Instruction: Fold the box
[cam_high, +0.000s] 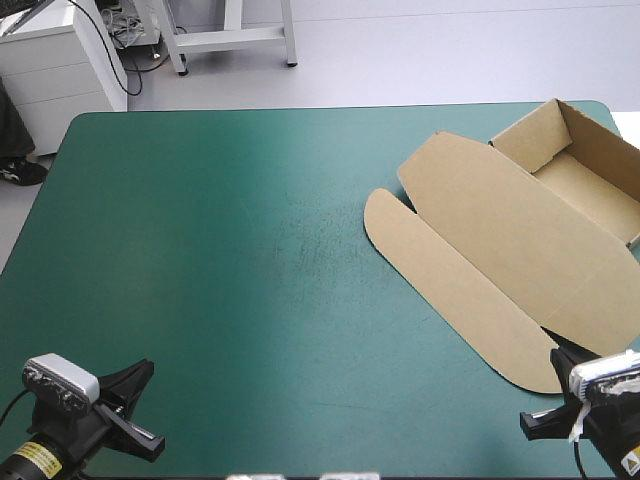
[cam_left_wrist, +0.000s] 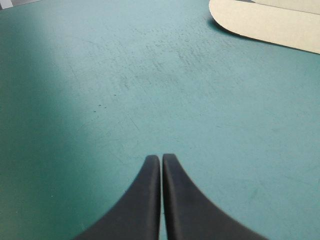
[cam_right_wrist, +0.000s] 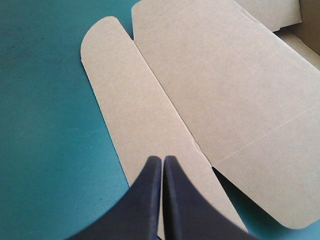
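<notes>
Left claw (cam_left_wrist: 161, 158), right claw (cam_right_wrist: 162, 159): raised, closed.

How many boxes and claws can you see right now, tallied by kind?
brown box: 1
black claws, both shut: 2 (left claw, right claw)
Total: 3

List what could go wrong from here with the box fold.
1. The right pincer is shut above the long rounded flap; unless it opens, it may only push the box rather than grip it.
2. The tray end sits by the right edge of the teal-green cover; a shove could slide it off.
3. The left pincer, shut over bare cover, is far from the board and could not steady it.
</notes>
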